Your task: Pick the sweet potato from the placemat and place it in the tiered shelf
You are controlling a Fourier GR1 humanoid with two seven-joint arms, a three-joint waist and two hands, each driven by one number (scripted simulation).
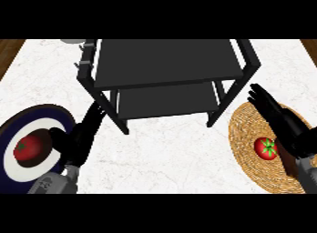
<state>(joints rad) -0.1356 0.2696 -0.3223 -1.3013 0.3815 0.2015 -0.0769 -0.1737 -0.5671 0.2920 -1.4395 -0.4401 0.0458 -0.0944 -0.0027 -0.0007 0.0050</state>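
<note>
black tiered shelf [168, 68] stands mid-desk [175, 154]. left of it, a tomato [27, 148] on a blue-ringed plate [7, 150], left hand [77, 136] open beside it. right of the shelf, right hand [282, 120] flat over a woven placemat [255, 168] carrying another tomato [266, 148].

Both forearms are light grey with a faintly mottled shell, blocky where they meet the wrists. Each ends in a matte black robot hand, left [77, 136] and right [282, 120], with long, slender, segmented black fingers and dark wrist housings.
</note>
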